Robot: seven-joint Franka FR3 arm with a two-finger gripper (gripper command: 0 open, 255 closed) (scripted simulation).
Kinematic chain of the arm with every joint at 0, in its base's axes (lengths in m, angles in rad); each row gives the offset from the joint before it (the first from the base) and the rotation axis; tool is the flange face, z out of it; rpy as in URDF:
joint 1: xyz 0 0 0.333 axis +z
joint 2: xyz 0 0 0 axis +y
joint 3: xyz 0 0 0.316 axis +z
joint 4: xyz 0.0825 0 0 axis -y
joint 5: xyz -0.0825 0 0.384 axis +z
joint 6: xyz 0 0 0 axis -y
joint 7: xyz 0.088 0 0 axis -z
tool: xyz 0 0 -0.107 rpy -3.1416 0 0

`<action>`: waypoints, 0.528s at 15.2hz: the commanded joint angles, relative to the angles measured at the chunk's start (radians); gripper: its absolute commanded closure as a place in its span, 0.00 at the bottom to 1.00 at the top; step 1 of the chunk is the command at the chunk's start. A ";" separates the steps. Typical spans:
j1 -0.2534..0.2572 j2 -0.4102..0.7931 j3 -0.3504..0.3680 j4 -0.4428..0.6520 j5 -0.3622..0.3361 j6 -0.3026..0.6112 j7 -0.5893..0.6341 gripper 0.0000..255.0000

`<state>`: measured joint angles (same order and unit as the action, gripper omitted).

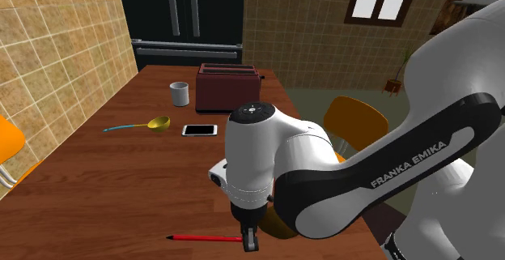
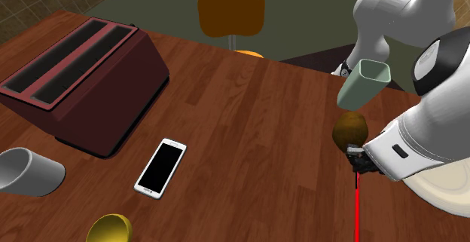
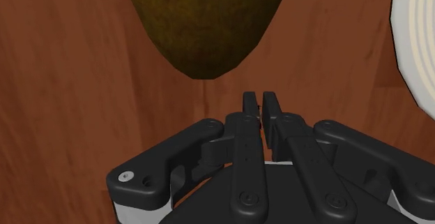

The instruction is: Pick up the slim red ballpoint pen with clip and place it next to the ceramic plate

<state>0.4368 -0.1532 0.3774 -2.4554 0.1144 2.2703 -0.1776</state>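
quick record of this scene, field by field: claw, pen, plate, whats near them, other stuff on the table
claw: fingers nearly together at the pen's end, apparently clasping it
red pen: on or just above the wooden table, one end at the claw
plate: white, close beside the claw
brown rounded object: just ahead of the fingertips
grey-green cup: beyond the brown rounded object, seen from the claw
other items: dark red toaster, grey mug, phone, yellow spoon
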 commanded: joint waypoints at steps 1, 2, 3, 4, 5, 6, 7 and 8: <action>0.000 0.000 0.000 0.000 0.000 0.000 0.000 1.00; 0.000 0.000 0.000 0.000 0.000 0.000 0.000 0.00; 0.000 0.000 0.000 0.000 0.000 0.000 0.000 0.00; 0.000 0.000 0.000 0.000 0.000 0.000 0.000 0.00; 0.000 0.000 0.000 0.000 0.000 0.000 0.000 0.00; 0.000 0.000 0.000 0.000 0.000 0.000 0.000 0.00; 0.000 0.000 0.000 0.000 0.000 0.000 0.000 0.00; 0.000 -0.021 -0.004 0.017 0.005 -0.037 -0.005 0.00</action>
<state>0.4359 -0.1623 0.3748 -2.4437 0.1160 2.2507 -0.1808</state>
